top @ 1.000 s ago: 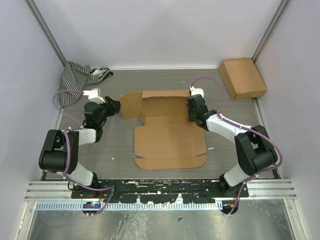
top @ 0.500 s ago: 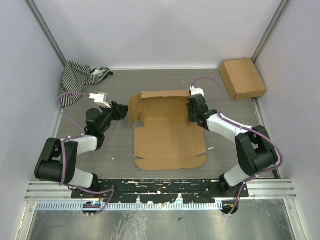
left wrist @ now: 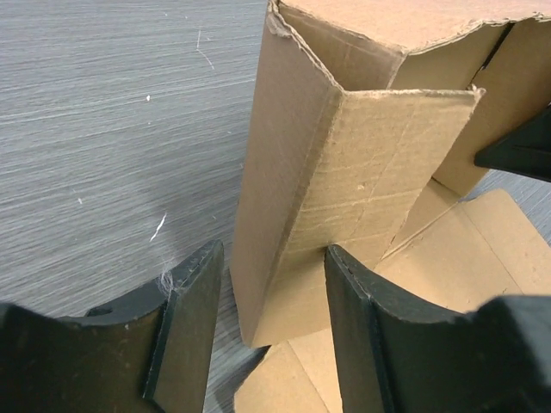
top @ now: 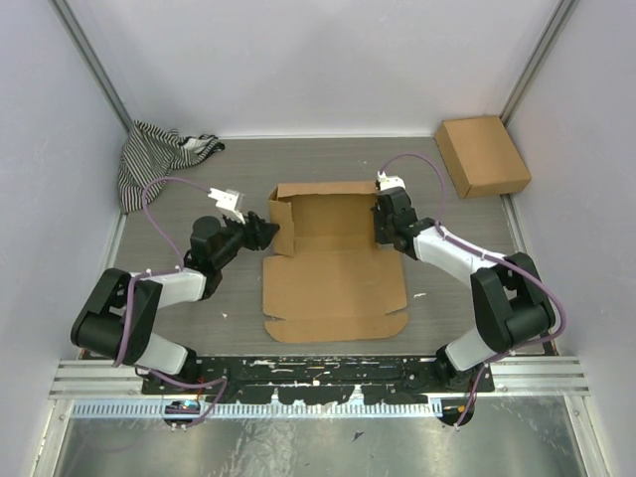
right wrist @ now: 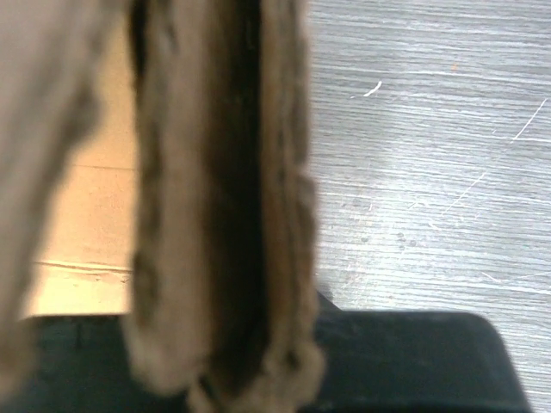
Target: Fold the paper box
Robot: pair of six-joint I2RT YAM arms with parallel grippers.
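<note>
The paper box (top: pixel 333 288) — side flaps raised.
Left gripper (top: pixel 266 232) gapes astride the left flap (left wrist: pixel 344 172) (unclenched); right gripper (top: pixel 382 224) pinches the box's right side.

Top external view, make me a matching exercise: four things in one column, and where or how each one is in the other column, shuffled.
Things:
1. striped cloth
2. smaller box
3. left tool
4. right tool

Places or states:
A. shut on the right wall of the paper box
B. far left corner
C. open, at the left wall of the paper box
D. far right corner

Pairs: 1-B; 2-D; 3-C; 4-A
</note>
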